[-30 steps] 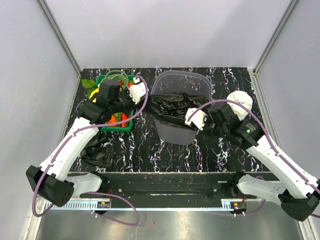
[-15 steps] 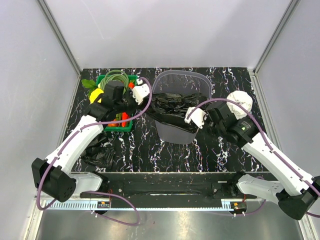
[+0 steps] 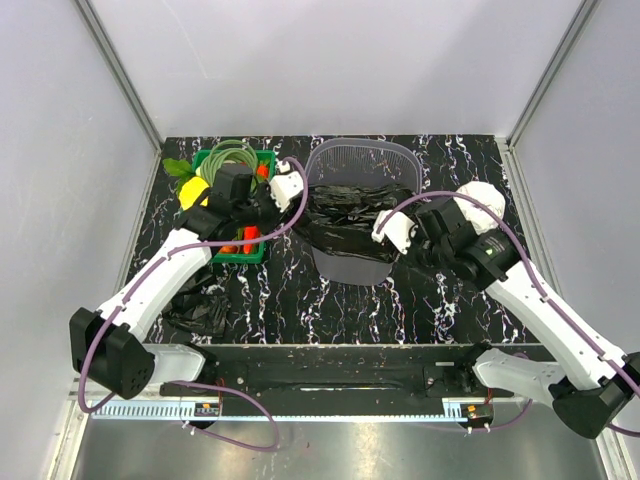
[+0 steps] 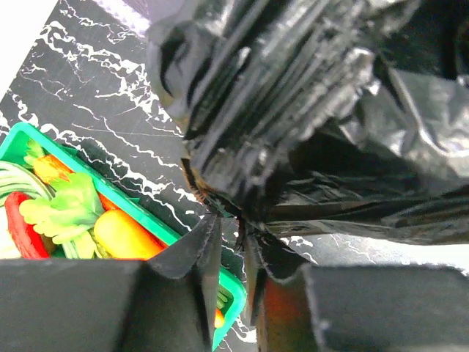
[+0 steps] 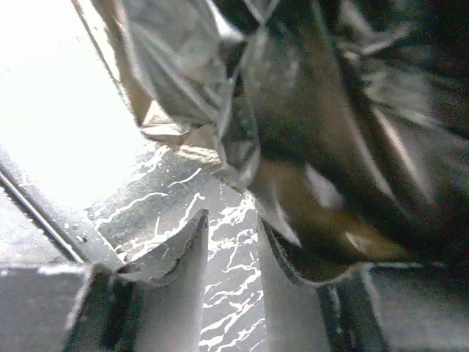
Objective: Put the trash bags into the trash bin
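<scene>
The grey mesh trash bin (image 3: 362, 160) stands at the middle of the table. A glossy black trash bag (image 3: 345, 215) lies spread across its mouth and hangs over its front rim. My left gripper (image 3: 291, 190) is at the bag's left end, jaws a narrow gap apart. In the left wrist view the crumpled bag (image 4: 293, 95) sits just past my left gripper (image 4: 231, 233), with a fold of it, table and crate showing in the gap. My right gripper (image 3: 386, 232) is open at the bag's right end. There the bag (image 5: 330, 132) hangs against the right finger (image 5: 293, 293). A second trash bag (image 3: 195, 305) lies on the table at front left.
A green crate (image 3: 232, 205) of toy vegetables stands left of the bin, under my left arm, and shows in the left wrist view as the crate (image 4: 88, 220). A white roll (image 3: 487, 200) lies right of the bin behind my right arm. Grey walls close in the table.
The right gripper has opened and let go of the bag; the left still holds it. The left gripper has moved right, up to the bin's left rim. The bag has settled lower over the bin.
</scene>
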